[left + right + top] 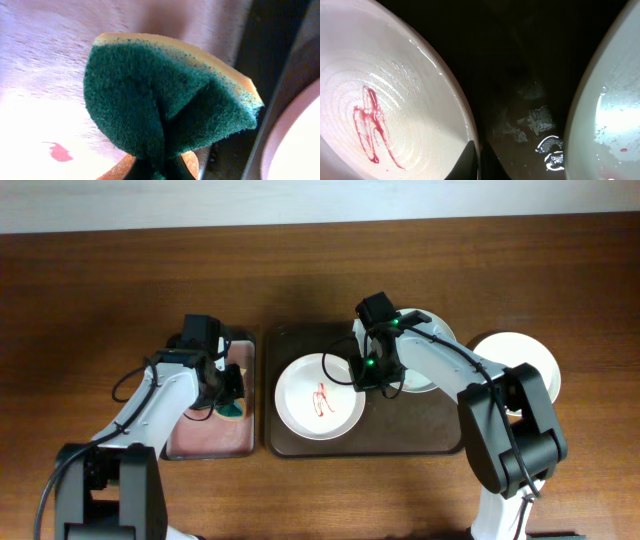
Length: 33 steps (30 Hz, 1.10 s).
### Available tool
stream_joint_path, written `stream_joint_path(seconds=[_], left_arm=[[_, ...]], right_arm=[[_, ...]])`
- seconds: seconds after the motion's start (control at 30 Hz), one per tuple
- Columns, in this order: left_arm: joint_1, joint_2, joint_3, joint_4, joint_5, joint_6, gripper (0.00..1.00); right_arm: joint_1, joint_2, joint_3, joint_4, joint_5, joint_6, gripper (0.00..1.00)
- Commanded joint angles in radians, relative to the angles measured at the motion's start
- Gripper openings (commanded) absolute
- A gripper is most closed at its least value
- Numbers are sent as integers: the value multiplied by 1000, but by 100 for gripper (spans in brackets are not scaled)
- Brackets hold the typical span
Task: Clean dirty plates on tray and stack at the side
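A white plate (pixel 318 396) smeared with red sauce lies on the dark tray (pixel 420 438). My right gripper (pixel 362 375) is shut on its right rim; the wrist view shows the fingers (pixel 479 161) pinching the rim of the plate (pixel 395 115). A second white plate (pixel 420 375) lies on the tray under the right arm, and it also shows in the right wrist view (pixel 605 110). My left gripper (pixel 232 390) is shut on a green and yellow sponge (pixel 165 100), folded between the fingers, over the pink tray (pixel 200 435).
A clean white plate (pixel 522 360) sits on the table right of the dark tray. The pink tray (pixel 50 100) has a small red stain (pixel 59 151). The dark tray is wet between the plates (pixel 535 120).
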Motion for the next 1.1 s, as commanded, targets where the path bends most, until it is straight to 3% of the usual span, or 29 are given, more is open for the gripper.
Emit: stream_joint_path(seconds=[0.0,0.3,0.4,0.53,0.8,0.97,1.07], left_arm=[[0,8,-3,8,119,-17,0],[-117,8,-3,22,153,-17,0],[-121,7,14,17,47,-17,0],[-122,-28,139,-53,17,-17,0],[-272,-24,225,-11,202,-24,0],[-381,104,224,-1,201,-234,0],[-419,171,225,25,201,-291,0]], right_arm=[[5,-2,-10,1,21,-2,4],[5,-2,-10,-6,21,-2,4],[5,-2,-10,-10,20,-2,4],[5,-2,-10,-14,21,-2,4],[5,-2,-10,-20,19,-2,4],[5,-2,-10,-24,19,-2,4],[5,-2,-10,-32,20,-2,4]])
